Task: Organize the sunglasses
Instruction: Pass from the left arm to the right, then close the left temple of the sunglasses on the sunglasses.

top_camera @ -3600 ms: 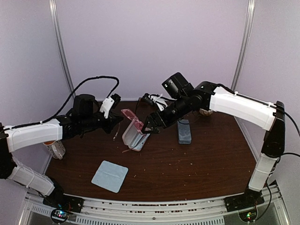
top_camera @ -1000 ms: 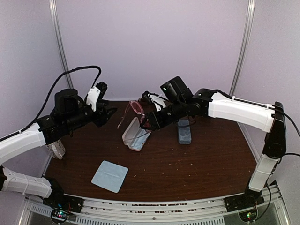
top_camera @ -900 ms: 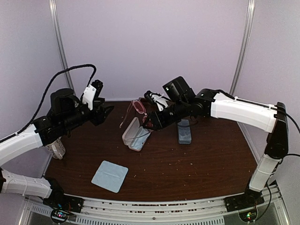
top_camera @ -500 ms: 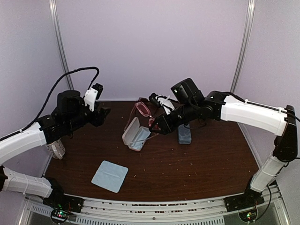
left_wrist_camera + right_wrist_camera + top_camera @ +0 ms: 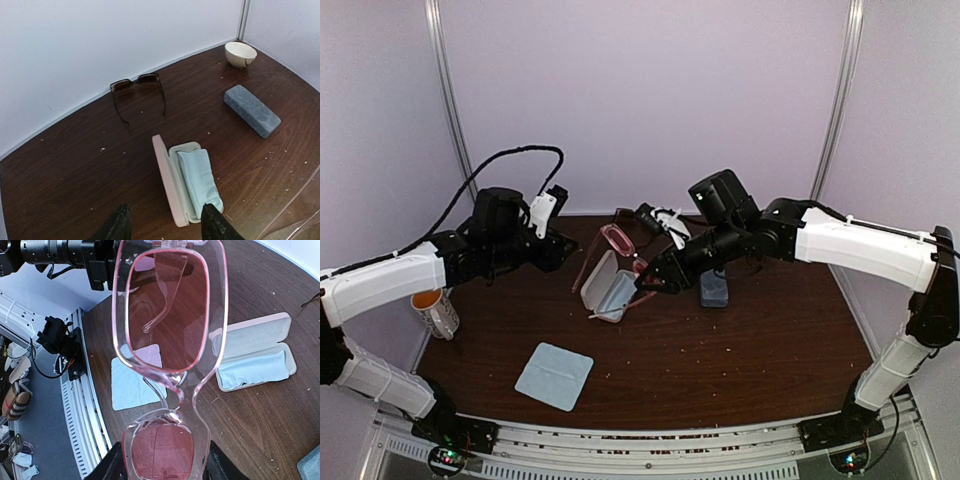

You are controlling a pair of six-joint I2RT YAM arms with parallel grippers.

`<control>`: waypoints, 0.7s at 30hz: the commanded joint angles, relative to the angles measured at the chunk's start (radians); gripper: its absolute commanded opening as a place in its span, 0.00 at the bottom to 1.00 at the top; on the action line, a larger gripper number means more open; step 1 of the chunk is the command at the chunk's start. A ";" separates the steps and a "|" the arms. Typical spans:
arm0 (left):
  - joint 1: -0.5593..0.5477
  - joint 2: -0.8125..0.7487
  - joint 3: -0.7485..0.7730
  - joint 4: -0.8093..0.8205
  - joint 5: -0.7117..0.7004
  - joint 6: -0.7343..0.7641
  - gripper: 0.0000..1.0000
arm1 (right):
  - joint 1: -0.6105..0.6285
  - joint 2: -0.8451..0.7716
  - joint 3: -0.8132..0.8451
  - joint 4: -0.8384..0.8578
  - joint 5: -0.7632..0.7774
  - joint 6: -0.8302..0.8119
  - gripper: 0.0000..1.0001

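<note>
Almost home, but turned the wrong way

Nearest us, a loose cloth (image 5: 553, 375) lies on the dark table (image 5: 750, 350). Mid-table, our right claw (image 5: 163, 460) pinches the pink glasses (image 5: 167, 320) by one lens end, aloft beside the open case (image 5: 162, 180), to its right. Their long axis looks crosswise to the case's, so we judge a turn comes first. Our left claw (image 5: 165, 225) hangs spread and empty, left of the case. Far back lie the dark sunglasses (image 5: 136, 82), bare wood around them.
</note>
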 commanded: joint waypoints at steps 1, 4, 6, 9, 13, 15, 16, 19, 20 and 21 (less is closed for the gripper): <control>0.003 0.020 0.034 0.065 0.165 -0.028 0.48 | -0.001 -0.020 -0.005 0.043 -0.043 -0.006 0.42; 0.004 0.024 0.034 0.085 0.211 -0.037 0.47 | 0.002 -0.008 -0.001 0.048 -0.051 -0.002 0.42; 0.004 0.026 0.033 0.101 0.249 -0.040 0.46 | 0.004 0.002 0.004 0.049 -0.055 -0.001 0.42; 0.003 0.032 0.036 0.115 0.301 -0.045 0.44 | 0.007 0.016 0.014 0.053 -0.062 0.002 0.42; 0.001 0.037 0.035 0.127 0.333 -0.050 0.42 | 0.009 0.030 0.029 0.056 -0.066 0.006 0.42; 0.002 0.036 0.029 0.135 0.348 -0.054 0.41 | 0.008 0.034 0.030 0.060 -0.067 0.007 0.42; 0.002 0.034 0.026 0.139 0.353 -0.057 0.40 | 0.008 0.035 0.030 0.062 -0.069 0.009 0.42; 0.002 0.028 0.009 0.159 0.365 -0.067 0.39 | 0.009 0.044 0.032 0.068 -0.072 0.016 0.42; 0.002 0.027 0.004 0.168 0.370 -0.072 0.39 | 0.008 0.047 0.035 0.069 -0.073 0.018 0.42; 0.001 0.027 0.001 0.175 0.376 -0.077 0.38 | 0.009 0.050 0.037 0.072 -0.075 0.023 0.42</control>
